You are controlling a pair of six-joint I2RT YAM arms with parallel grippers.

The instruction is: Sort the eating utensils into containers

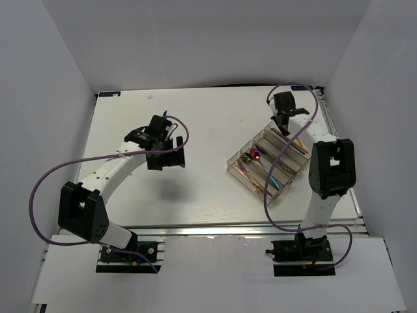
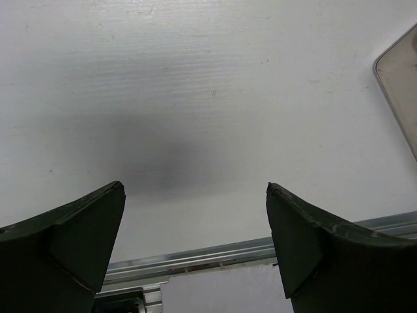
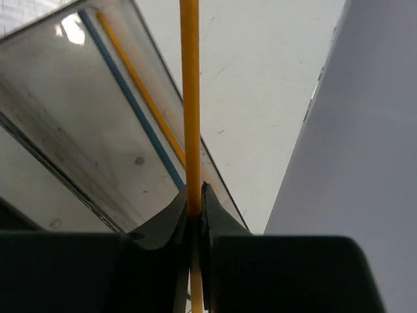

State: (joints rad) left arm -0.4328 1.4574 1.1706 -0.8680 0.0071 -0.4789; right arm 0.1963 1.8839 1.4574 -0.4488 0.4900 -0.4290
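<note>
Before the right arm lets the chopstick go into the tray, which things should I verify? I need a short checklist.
1. Right jaws shut on yellow chopstick: ok.
2. Tray compartment below holds a blue chopstick and a gold chopstick: ok.
3. Held chopstick parallel to them: not ok, it crosses them at an angle.
4. Its tip height above the tray: cannot tell.
5. Left jaws open, empty, over the table: ok.
</note>
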